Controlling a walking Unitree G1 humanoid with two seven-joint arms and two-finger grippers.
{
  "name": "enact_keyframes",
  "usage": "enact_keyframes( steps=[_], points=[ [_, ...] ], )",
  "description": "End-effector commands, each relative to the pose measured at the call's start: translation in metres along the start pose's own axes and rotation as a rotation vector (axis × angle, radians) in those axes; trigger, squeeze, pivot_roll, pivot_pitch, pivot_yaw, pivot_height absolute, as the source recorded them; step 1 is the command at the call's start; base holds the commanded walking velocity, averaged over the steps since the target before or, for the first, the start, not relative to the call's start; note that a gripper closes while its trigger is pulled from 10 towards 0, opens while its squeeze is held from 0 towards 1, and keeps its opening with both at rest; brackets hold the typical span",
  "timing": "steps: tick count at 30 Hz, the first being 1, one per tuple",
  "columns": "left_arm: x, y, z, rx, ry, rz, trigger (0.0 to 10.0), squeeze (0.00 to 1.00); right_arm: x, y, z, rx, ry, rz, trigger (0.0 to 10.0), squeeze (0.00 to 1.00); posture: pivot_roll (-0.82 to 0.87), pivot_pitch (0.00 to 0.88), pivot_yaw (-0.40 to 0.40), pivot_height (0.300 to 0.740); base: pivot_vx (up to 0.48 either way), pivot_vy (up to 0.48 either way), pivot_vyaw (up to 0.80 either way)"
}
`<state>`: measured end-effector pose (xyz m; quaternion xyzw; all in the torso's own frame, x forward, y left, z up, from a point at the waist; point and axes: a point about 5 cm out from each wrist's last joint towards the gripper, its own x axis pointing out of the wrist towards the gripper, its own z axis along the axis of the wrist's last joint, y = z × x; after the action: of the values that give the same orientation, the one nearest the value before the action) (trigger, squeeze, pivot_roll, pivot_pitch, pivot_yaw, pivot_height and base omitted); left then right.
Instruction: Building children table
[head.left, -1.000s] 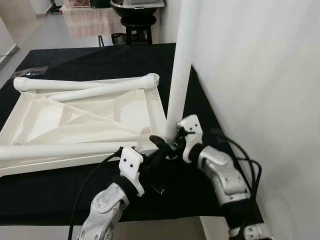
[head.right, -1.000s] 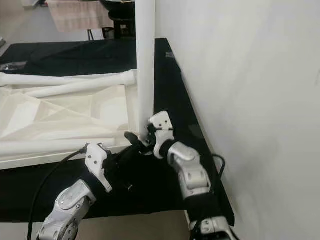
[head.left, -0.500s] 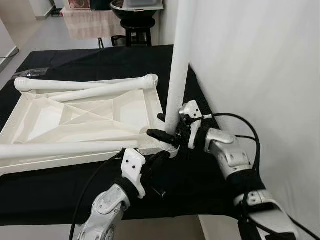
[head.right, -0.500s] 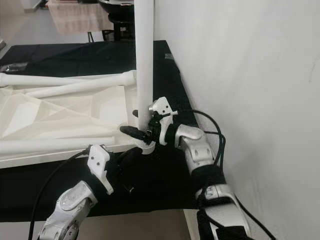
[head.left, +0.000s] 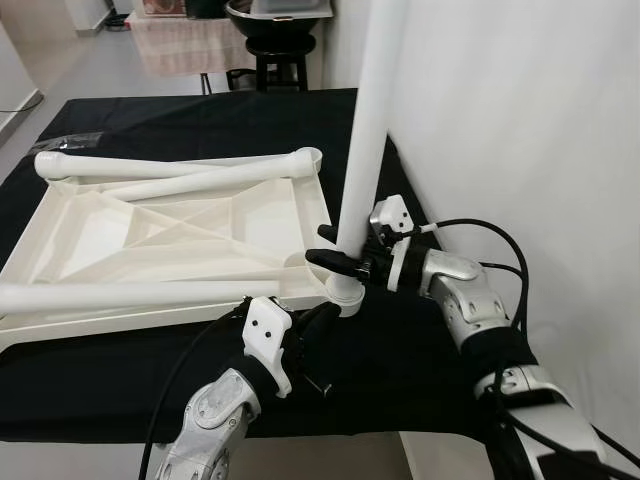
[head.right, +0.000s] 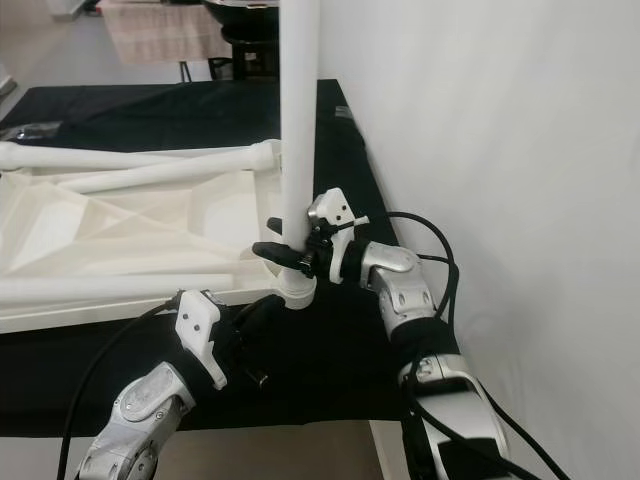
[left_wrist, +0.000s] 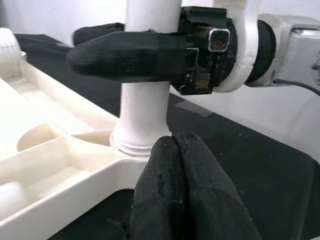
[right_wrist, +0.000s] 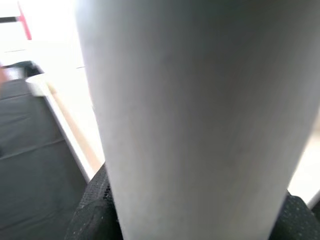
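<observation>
Right gripper (head.left: 337, 250) pinches the upright leg (head.left: 368, 130) just above the tabletop (head.left: 150, 240) corner — left gripper (left_wrist: 175, 150), fingers pressed together, touches that corner.

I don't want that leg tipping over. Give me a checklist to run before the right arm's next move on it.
1. Right gripper around the upright leg near its base: ok, a finger on each side.
2. Leg seated in the corner socket of the tabletop: it stands in the collar; whether fully seated, cannot tell.
3. Leg vertical: not ok, it tilts a little.
4. Left gripper shut and pressed against the tabletop corner below the socket: ok.
5. The other legs lying loose on the tabletop, apart from the grippers: ok.
</observation>
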<state>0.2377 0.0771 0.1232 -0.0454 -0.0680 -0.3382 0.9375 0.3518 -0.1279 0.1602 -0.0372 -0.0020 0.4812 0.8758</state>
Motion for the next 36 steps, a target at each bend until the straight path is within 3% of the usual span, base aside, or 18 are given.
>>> enact_keyframes(
  steps=[1,2,3,6,12,13,14,15,17,18,20,21,22,24,27,30,35,36],
  points=[
    [-0.002,-0.001,-0.001,-0.006,0.013,-0.004,10.0,0.0,-0.017,-0.001,-0.033,0.1,0.104,-0.448,0.0,0.0,0.04,0.097,-0.032,0.74,0.0,0.0,0.0],
    [-0.002,0.0,0.0,-0.006,0.013,-0.005,10.0,0.0,-0.024,0.024,-0.051,0.202,0.149,-0.602,0.0,0.0,0.02,0.108,-0.03,0.74,0.0,0.0,0.0],
    [-0.002,0.002,-0.001,-0.006,0.014,-0.006,10.0,0.0,-0.027,0.041,-0.049,0.153,0.166,-0.667,0.0,0.0,-0.01,0.103,-0.014,0.74,0.0,0.0,0.0],
    [-0.002,0.003,-0.001,-0.005,0.015,-0.007,10.0,0.0,-0.027,0.052,-0.044,0.107,0.163,-0.671,0.0,0.0,-0.01,0.103,-0.014,0.74,0.0,0.0,0.0],
    [0.0,0.004,-0.002,-0.009,0.017,-0.014,10.0,0.0,-0.016,0.033,-0.038,0.098,0.141,-0.658,0.0,0.0,0.02,0.085,-0.016,0.74,0.0,0.0,0.0],
    [0.0,0.004,-0.002,-0.005,0.019,-0.012,10.0,0.0,-0.011,0.027,-0.037,0.109,0.136,-0.663,5.2,0.0,0.02,0.085,-0.015,0.74,0.0,0.0,0.0],
    [0.0,0.004,-0.002,-0.005,0.019,-0.012,10.0,0.0,-0.011,0.027,-0.037,0.109,0.136,-0.663,5.2,0.0,0.02,0.085,-0.015,0.74,0.0,0.0,0.0],
    [0.0,0.005,-0.003,-0.005,0.02,-0.011,10.0,0.0,-0.005,0.026,-0.029,0.089,0.094,-0.614,10.0,0.04,0.02,0.084,-0.01,0.74,0.0,0.0,0.0],
    [0.0,0.005,-0.003,-0.005,0.02,-0.011,10.0,0.0,-0.005,0.026,-0.029,0.089,0.094,-0.614,10.0,0.04,0.02,0.084,-0.01,0.74,0.0,0.0,0.0],
    [0.0,0.005,-0.003,-0.004,0.022,-0.01,10.0,0.0,0.003,0.026,-0.018,0.1,0.027,-0.512,10.0,1.0,0.02,0.085,-0.009,0.74,0.0,0.0,0.0],
    [0.0,0.004,-0.003,-0.006,0.023,-0.011,10.0,0.0,0.009,0.023,0.007,0.062,-0.07,-0.312,10.0,1.0,0.02,0.084,-0.007,0.74,0.0,0.0,0.0],
    [0.0,0.004,-0.003,-0.006,0.023,-0.011,10.0,0.0,0.009,0.023,0.007,0.062,-0.07,-0.312,10.0,1.0,0.02,0.084,-0.007,0.74,0.0,0.0,0.0],
    [0.0,0.004,-0.003,-0.007,0.023,-0.013,10.0,0.0,0.008,0.02,0.015,0.043,-0.076,-0.25,10.0,0.05,0.03,0.082,-0.008,0.74,0.0,0.0,0.0],
    [0.0,0.003,-0.003,-0.008,0.024,-0.013,10.0,0.0,0.006,0.016,0.023,-0.004,-0.05,-0.116,10.0,0.0,0.03,0.083,-0.012,0.74,0.0,0.0,0.0],
    [0.001,0.004,-0.003,-0.008,0.023,-0.013,10.0,0.0,0.005,0.015,0.024,-0.025,-0.035,-0.065,10.0,0.0,0.03,0.082,-0.015,0.74,0.0,0.0,0.0],
    [0.002,0.004,-0.004,-0.007,0.022,-0.011,10.0,0.0,0.001,0.015,0.019,-0.038,0.041,0.197,10.0,0.0,0.03,0.076,-0.019,0.74,0.0,0.0,0.0],
    [0.002,0.003,-0.005,-0.007,0.023,-0.009,10.0,0.0,0.009,0.002,0.019,0.006,0.076,0.249,10.0,0.0,0.04,0.067,-0.022,0.74,0.0,0.0,0.0],
    [0.002,0.003,-0.005,-0.007,0.024,-0.009,10.0,0.0,0.011,0.0,0.02,0.018,0.073,0.249,4.4,0.0,0.04,0.067,-0.022,0.74,0.0,0.0,0.0]
  ],
)
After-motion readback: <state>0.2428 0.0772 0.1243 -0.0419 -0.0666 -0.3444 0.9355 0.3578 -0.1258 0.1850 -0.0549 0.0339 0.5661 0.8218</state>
